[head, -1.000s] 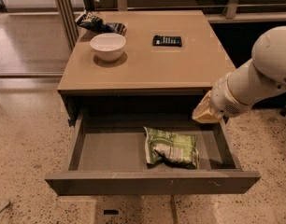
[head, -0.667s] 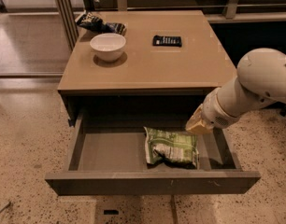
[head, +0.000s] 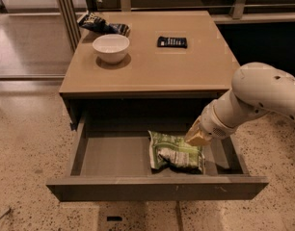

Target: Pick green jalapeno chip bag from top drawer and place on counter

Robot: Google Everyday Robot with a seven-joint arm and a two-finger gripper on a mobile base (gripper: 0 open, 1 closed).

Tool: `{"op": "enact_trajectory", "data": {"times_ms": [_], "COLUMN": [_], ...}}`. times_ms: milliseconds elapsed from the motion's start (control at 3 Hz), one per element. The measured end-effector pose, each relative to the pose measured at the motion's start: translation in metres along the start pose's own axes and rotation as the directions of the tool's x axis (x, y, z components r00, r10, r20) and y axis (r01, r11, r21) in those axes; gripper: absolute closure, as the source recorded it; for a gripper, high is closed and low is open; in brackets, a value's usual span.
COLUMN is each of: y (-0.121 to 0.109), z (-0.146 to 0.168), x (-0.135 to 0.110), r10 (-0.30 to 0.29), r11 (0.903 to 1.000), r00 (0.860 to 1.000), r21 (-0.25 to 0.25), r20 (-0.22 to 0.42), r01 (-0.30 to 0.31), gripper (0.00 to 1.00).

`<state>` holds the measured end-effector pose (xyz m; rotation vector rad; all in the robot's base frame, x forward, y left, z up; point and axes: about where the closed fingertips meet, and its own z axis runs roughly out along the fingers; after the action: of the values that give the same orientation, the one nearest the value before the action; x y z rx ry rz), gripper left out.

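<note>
The green jalapeno chip bag (head: 175, 152) lies crumpled in the open top drawer (head: 113, 155), right of its middle. My gripper (head: 196, 136) comes in from the right on a white arm and hangs just above the bag's upper right corner, inside the drawer. Only its tan tip shows. The counter (head: 152, 64) is the tan cabinet top above the drawer.
On the counter stand a white bowl (head: 111, 47), a dark snack bag (head: 103, 25) at the back left, and a small black object (head: 172, 42) at the back middle. Metal posts (head: 66, 13) stand behind the cabinet's left. Speckled floor surrounds it.
My arm has moved left and down, from beside the cabinet's right edge into the drawer, ending right above the bag's right end. The bag has not moved.
</note>
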<state>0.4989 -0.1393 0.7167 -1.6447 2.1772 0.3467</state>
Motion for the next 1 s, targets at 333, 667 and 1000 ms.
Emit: {"op": "enact_trajectory", "data": {"times_ms": [333,667,1000], "y": [0.001,-0.003,-0.010], "z": [0.005,0.016,0.031], "x": [0.003,0.007,0.011], "r10": [-0.001,0.002,0.007], "r11": [0.9999,0.9997,0.9997], "r00": [1.000,1.000,1.000], "r21": [0.015,0.024,0.022], "r20": [-0.006,0.000,0.013], "r01": [0.001,-0.002,-0.007], "gripper": [0.81,0.58,0.43]}}
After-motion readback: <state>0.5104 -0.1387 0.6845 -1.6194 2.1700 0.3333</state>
